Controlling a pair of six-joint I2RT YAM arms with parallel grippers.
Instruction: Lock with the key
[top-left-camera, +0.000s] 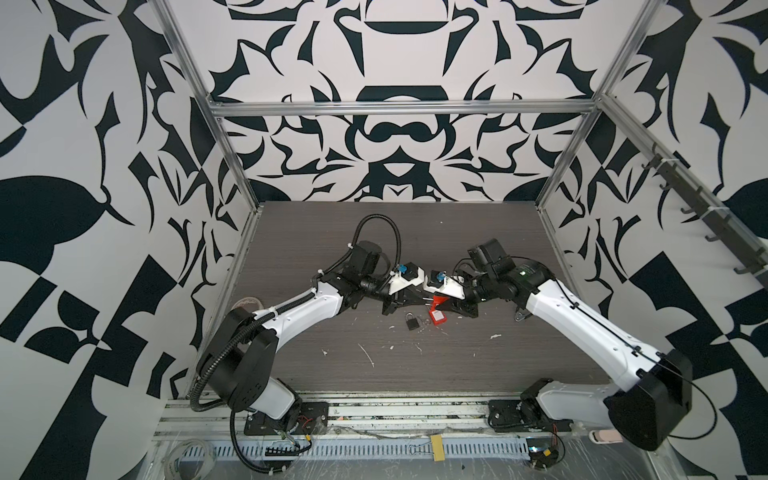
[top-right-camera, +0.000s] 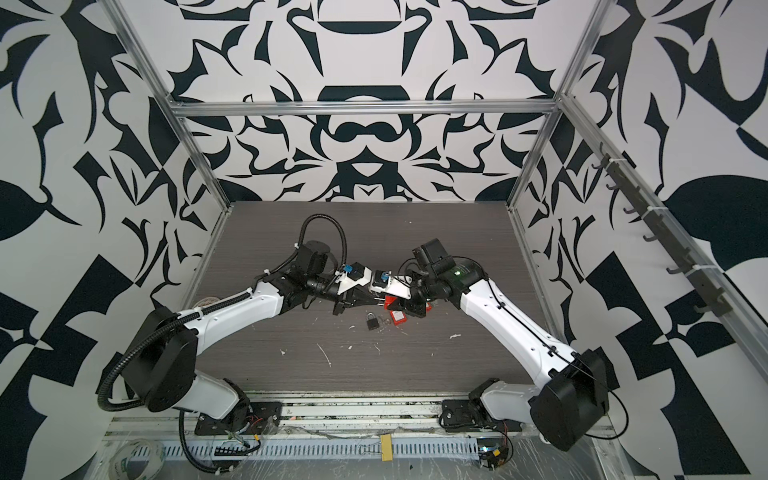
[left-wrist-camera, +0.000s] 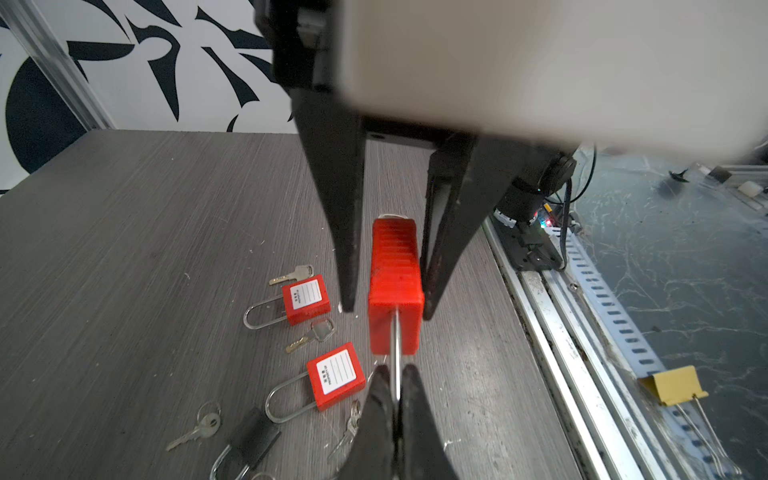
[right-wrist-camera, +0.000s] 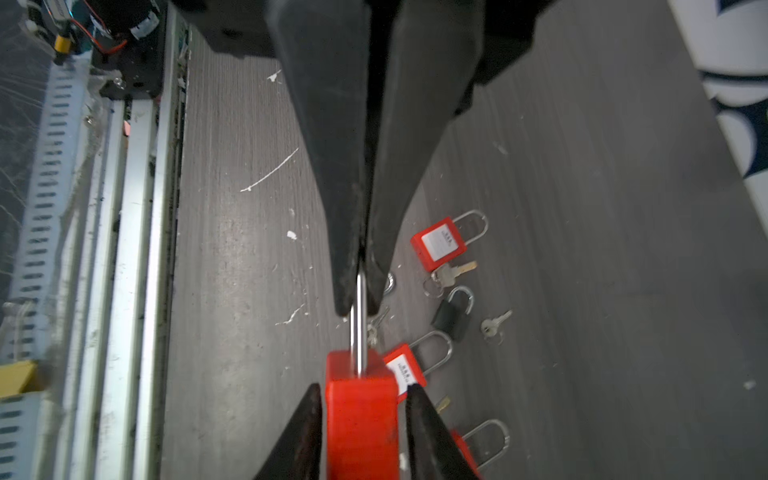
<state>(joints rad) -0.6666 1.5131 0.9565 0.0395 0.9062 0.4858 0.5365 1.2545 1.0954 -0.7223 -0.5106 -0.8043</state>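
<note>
A red padlock (left-wrist-camera: 395, 286) (right-wrist-camera: 360, 415) hangs in the air between both arms, above the grey table (left-wrist-camera: 124, 249). My left gripper (left-wrist-camera: 395, 370) (right-wrist-camera: 358, 307) is shut on its steel shackle (right-wrist-camera: 358, 328). My right gripper (right-wrist-camera: 363, 387) (left-wrist-camera: 388, 311) straddles the red body, open, with a thin gap showing beside each finger. A sliver of metal (left-wrist-camera: 388, 217) shows at the body's far end; whether it is the key I cannot tell. In both top views the padlock (top-left-camera: 439, 300) (top-right-camera: 390, 301) sits where the two grippers meet.
On the table below lie three more red padlocks (left-wrist-camera: 306, 299) (left-wrist-camera: 336, 376), a black padlock (left-wrist-camera: 251, 436) and loose keys (left-wrist-camera: 291, 275) (left-wrist-camera: 311, 336) (left-wrist-camera: 195, 430). An aluminium rail (left-wrist-camera: 540, 332) runs along the front edge, with a yellow binder clip (left-wrist-camera: 673, 390) beyond it.
</note>
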